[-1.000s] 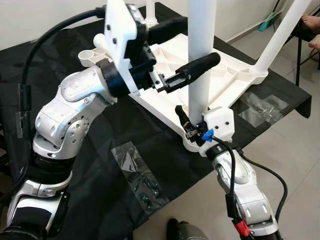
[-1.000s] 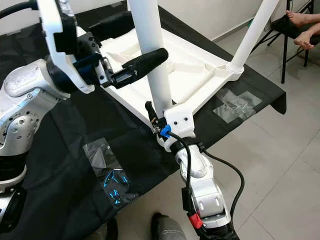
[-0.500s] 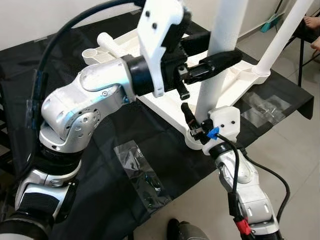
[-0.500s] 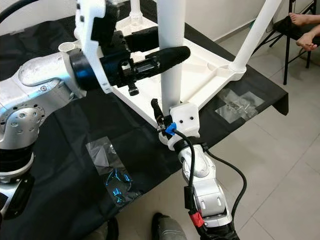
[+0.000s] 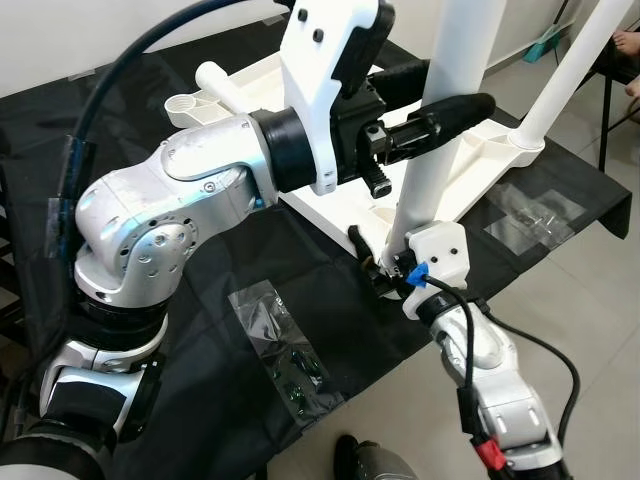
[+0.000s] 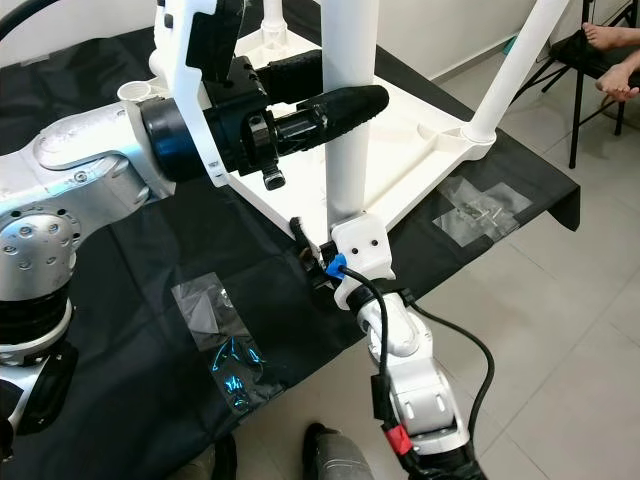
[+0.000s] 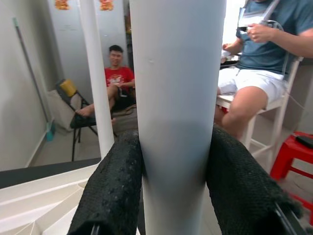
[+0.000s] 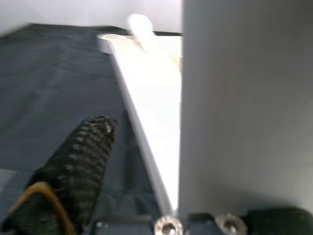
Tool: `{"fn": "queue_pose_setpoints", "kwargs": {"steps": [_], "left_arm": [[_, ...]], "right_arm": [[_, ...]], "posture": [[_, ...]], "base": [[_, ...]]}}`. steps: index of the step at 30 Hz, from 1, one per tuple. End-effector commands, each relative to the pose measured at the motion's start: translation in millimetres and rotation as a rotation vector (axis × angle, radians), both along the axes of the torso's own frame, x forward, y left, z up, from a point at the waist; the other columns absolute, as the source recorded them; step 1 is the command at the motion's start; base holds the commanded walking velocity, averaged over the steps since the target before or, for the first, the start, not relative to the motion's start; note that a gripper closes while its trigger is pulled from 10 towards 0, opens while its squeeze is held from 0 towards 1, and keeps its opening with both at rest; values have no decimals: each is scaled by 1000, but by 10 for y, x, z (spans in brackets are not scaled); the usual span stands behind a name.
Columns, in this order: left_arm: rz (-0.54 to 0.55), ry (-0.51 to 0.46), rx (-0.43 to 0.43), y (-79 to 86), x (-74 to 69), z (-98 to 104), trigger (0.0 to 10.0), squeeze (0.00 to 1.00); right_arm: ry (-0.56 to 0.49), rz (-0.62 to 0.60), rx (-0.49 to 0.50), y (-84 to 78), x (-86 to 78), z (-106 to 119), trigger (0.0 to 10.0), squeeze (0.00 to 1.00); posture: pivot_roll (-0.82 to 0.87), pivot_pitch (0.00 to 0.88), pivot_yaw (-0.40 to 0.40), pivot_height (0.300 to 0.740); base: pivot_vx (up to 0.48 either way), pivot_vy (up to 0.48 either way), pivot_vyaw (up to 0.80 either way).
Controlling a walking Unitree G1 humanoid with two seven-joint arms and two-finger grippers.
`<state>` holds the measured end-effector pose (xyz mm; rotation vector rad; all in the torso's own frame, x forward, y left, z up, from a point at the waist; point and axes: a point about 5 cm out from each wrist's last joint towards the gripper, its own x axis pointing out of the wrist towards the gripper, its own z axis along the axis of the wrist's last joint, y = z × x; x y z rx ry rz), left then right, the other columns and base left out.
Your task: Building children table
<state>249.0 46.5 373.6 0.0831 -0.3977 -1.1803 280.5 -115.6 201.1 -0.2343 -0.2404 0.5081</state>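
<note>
Left eye view: the left gripper (image 5: 432,92) pinches the white table leg (image 5: 440,150) between both black fingers, partway up. The leg stands upright at the near corner of the upturned white tabletop (image 5: 300,100) on black cloth (image 5: 200,330). The right gripper (image 5: 378,262) sits at the leg's base, its fingers spread about it.

Black cloth (image 5: 210,330), tiled floor (image 6: 560,330), two seated people (image 7: 115,73) (image 7: 254,58), red stool (image 7: 293,152), folding chair (image 6: 590,60).

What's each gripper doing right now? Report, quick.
Left gripper: shut on the white table leg.
Right gripper: at the same leg's base; grip cannot be told.
</note>
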Motion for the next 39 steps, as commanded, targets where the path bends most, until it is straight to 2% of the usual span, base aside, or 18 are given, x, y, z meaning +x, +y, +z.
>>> {"fn": "queue_pose_setpoints", "kwargs": {"steps": [1,4,6,9,10,12,13,16,20,23,26,27,28,29,30,31,32,39], "left_arm": [[-78,-5,30,-122,-113,-1,0,0],[-79,-2,30,-123,-114,0,0,0],[-77,5,33,-126,-114,1,0,0],[-78,7,34,-126,-114,2,0,0],[-80,6,34,-127,-114,5,0,0],[-80,6,34,-127,-114,5,0,0],[-85,3,37,-130,-116,8,0,0],[-93,0,42,-129,-122,13,0,0],[-96,-1,46,-128,-125,14,0,0],[-108,3,54,-122,-129,14,0,0],[-109,4,55,-120,-129,13,0,0],[-111,5,58,-122,-131,14,0,0],[-113,6,58,-123,-132,14,0,0],[-114,7,59,-124,-133,13,0,0],[-116,8,59,-126,-134,12,0,0],[-116,8,59,-126,-134,12,0,0],[-117,8,60,-127,-135,10,0,0],[-124,14,63,-135,-134,4,0,0]], "right_arm": [[-13,161,14,112,-6,123,10000,1000],[-18,256,16,88,9,245,10000,1000],[-20,408,-27,15,41,451,10000,1000],[-17,473,-48,-5,34,515,10000,1000],[-7,556,-105,-36,29,571,10000,306],[-7,556,-105,-36,29,571,10000,306],[13,607,-145,-67,57,630,10000,0],[31,674,-200,-128,138,788,10000,0],[35,703,-219,-145,166,856,10000,0],[40,823,-269,-190,194,1044,10000,0],[47,849,-281,-206,200,1072,10000,0],[76,906,-320,-249,197,1084,10000,0],[98,934,-340,-272,193,1071,8471,0],[112,951,-353,-287,191,1062,8471,0],[128,958,-365,-302,205,1058,3412,0],[128,958,-365,-302,205,1058,3412,0],[144,961,-370,-312,221,1055,0,0],[199,984,-396,-351,253,1027,0,0]], "posture": [[11,220,-8,740],[11,220,-8,740],[6,220,-6,740],[6,220,-6,740],[5,222,-4,740],[5,222,-4,740],[5,222,-4,740],[8,222,-3,740],[9,222,-1,740],[7,225,2,740],[5,225,3,740],[3,224,3,740],[1,225,4,740],[1,225,4,740],[-1,225,5,740],[-1,225,5,740],[-1,225,5,740],[-4,226,8,740]], "base": [[0,0,0],[0,0,0],[0,0,0],[0,0,0],[0,0,0],[0,0,0],[0,0,0],[0,0,0],[0,0,0],[0,0,0],[0,0,0],[0,0,0],[0,0,0],[0,0,0],[0,0,0],[0,0,0],[0,0,0],[0,0,0]]}}
